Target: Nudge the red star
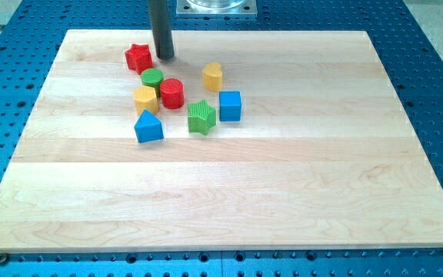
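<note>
Red star [138, 57] sits near the desk's [298, 192] top-left corner, flat on the wood, the block farthest toward the view's top and left of the cluster. My tip [164, 58] stands just beside it on the view's right. Whether tip and star touch cannot be settled from this angle; the gap, if any, is very thin.

No hand on this arm, only the rod, so nothing is held and there is no wide or narrow state to record.

Neighbours, going outward: green cylinder [152, 77] just below the star and the tip, close to both. Red cylinder [172, 93] touching or nearly touching the green one on its lower right. Yellow block [145, 98] under the green cylinder, shape not clear. Yellow heart-like block [212, 76] to the view's right, apart from the tip. Further down: blue cube [230, 105], green star [201, 116], blue triangle [148, 127].

Risks, as judged from this layout:
- A push toward the view's left moves the star toward the desk's left edge, which is not far off. Too long a stroke could carry it off the wood onto the blue plate [429, 92].
- The star's points give an uneven contact face. An off-centre push probably spins it rather than shifts it, and the tip may slip past.
- Any drift of the tip toward the view's bottom meets the green cylinder, which would then shove the red cylinder and the yellow block in a chain.
- A stroke toward the view's top risks the star sliding off the top edge, which is near.

Short leftward nudge looks safest.
</note>
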